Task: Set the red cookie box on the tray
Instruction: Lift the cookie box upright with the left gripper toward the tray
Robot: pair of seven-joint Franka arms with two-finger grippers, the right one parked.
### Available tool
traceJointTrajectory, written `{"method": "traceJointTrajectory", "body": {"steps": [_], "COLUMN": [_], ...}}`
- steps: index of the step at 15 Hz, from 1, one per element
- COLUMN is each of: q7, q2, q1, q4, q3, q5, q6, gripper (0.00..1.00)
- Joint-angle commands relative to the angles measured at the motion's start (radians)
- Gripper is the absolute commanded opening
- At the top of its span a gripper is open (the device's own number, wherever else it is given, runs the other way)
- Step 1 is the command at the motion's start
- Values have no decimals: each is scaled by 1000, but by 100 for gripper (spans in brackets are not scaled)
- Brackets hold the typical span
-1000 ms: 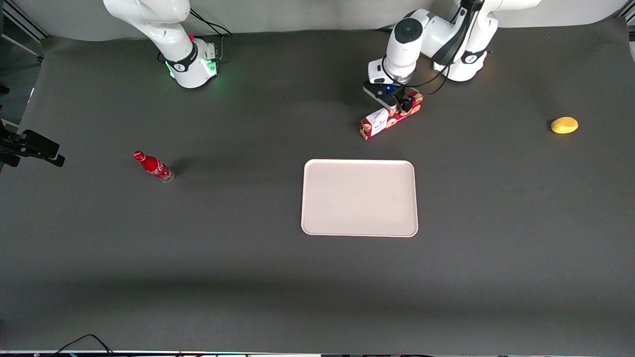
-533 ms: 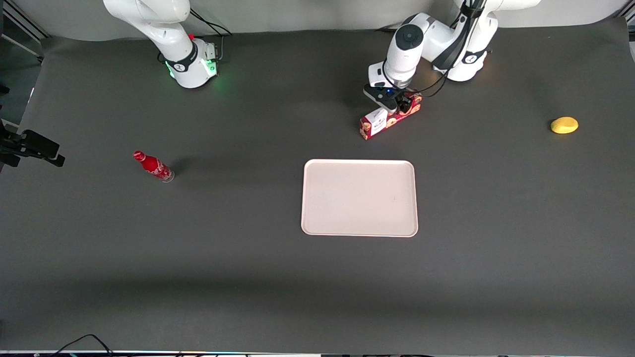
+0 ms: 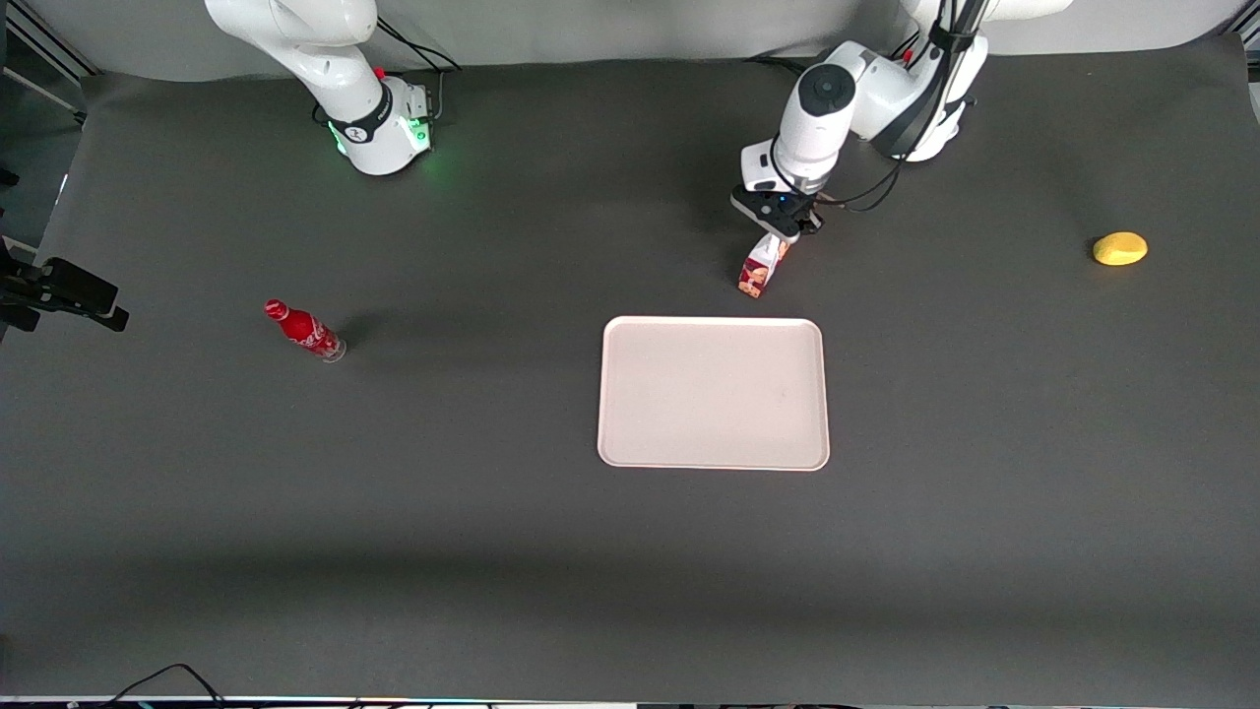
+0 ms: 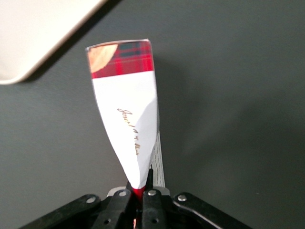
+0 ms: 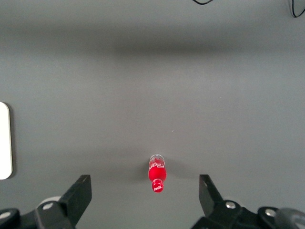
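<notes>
Cardboard box [image 4: 126, 126] crumpling, held in gripper [image 3: 785, 225] jaws pinched near its middle, liable to swing or slip before reaching tray [image 3: 714, 392] at six o'clock.

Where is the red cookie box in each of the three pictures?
Front view: the red cookie box is held in the gripper, farther from the camera than the tray.
Left wrist view: the box is pinched near its middle by the shut gripper.
Right wrist view: not in it.
Shared landmark: the tray, also in the right wrist view.
</notes>
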State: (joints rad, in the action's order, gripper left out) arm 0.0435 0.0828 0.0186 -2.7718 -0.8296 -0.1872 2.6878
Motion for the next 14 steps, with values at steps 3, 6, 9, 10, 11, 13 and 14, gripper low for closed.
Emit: {"method": "traceJointTrajectory", "body": {"steps": [3,6,9,10,11,13,14], "q7": [15,13,3,1,3,15,12], "q2": [-34,-9,58,83,106,124,123], "q1": [-6,0,1,1,1,4,4], "q4": [70,187,270,305,351,499,590], "q3": [79,131,149,155,173,211,216], "q5": [38,63,75,75,77,77,75], "q6": [-32,-199,-328,-386,-458,-659,-768], "gripper": [0,0,0,0,0,0,0]}}
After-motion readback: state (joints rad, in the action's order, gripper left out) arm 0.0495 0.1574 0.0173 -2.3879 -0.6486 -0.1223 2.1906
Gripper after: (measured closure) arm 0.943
